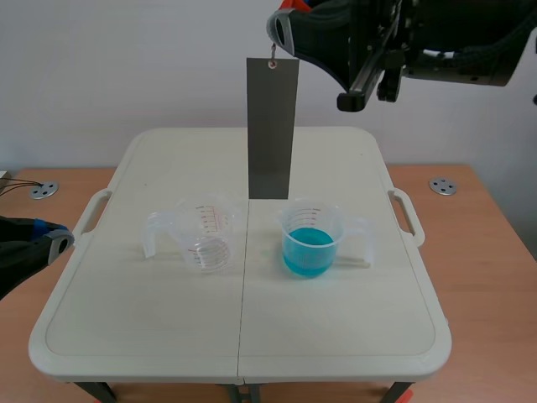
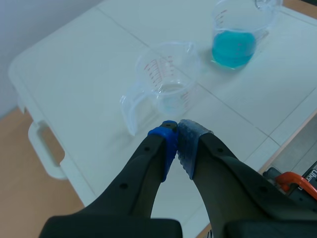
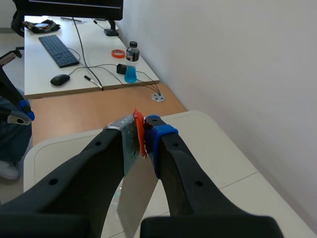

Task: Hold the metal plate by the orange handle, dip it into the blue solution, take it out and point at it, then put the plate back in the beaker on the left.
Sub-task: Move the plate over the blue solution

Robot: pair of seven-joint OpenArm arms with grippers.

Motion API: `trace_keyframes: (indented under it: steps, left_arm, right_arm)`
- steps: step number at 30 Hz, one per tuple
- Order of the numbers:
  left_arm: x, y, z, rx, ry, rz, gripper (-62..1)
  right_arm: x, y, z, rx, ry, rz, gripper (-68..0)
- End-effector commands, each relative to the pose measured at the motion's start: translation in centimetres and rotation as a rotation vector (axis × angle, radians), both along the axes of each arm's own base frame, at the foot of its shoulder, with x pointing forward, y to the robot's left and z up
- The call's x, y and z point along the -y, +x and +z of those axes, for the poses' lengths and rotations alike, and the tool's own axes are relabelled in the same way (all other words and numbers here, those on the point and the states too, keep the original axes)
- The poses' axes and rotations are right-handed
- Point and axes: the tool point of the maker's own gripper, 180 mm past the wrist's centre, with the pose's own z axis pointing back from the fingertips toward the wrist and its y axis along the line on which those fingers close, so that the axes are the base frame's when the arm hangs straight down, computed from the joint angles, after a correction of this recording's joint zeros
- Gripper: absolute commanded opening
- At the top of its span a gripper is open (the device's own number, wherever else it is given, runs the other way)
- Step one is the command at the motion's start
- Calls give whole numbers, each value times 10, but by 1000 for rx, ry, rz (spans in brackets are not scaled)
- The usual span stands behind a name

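Plainly, cream table (image 1: 151,336) bears beakers (image 1: 205,239) before white wall (image 1: 126,59)

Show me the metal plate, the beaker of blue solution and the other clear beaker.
metal plate (image 1: 272,126), scene view, middle of its grey face.
beaker of blue solution (image 1: 309,253), scene view, front wall over the liquid.
clear beaker (image 1: 209,248), scene view, lower front wall.

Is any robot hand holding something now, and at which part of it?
The right hand holds the metal plate by its orange handle at the top end. The left hand is shut on nothing.
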Motion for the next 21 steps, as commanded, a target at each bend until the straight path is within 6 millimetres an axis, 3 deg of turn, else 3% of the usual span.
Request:
trace_keyframes:
  steps: [1, 21]
  left_arm:
    - [7, 3, 7, 21, -23, -22, -582]
    - [77, 19, 10, 24, -46, -219, -582]
  right_arm:
    - [8, 2, 14, 33, 26, -13, -660]
    - [47, 17, 9, 12, -16, -99, -660]
